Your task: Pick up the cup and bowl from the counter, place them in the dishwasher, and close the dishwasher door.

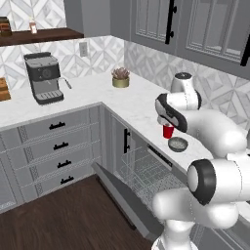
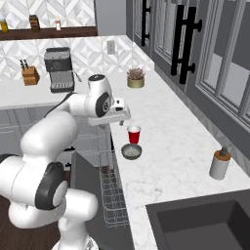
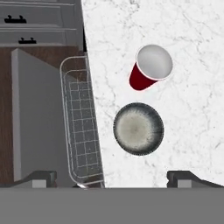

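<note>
Hovering above the counter (image 2: 171, 146) near its front edge, gripper (image 3: 111, 177) spread fully wide, 2 dark fingertips (image 3: 41, 177) far apart at the bottom of the hand view, nothing between them. Standing upright on the marble: the red cup (image 3: 150, 68), white inside showing. Just beside it, toward the hand, apart from it: the grey speckled bowl (image 3: 138, 128). Dropped open beside the counter edge: the dishwasher door (image 1: 124, 197), flat and grey. Pulled out over it: a wire rack (image 3: 83, 127) of the dishwasher (image 1: 146, 171). Further back on the counter: a coffee machine (image 1: 44, 77) and a small potted plant (image 1: 120, 77).
</note>
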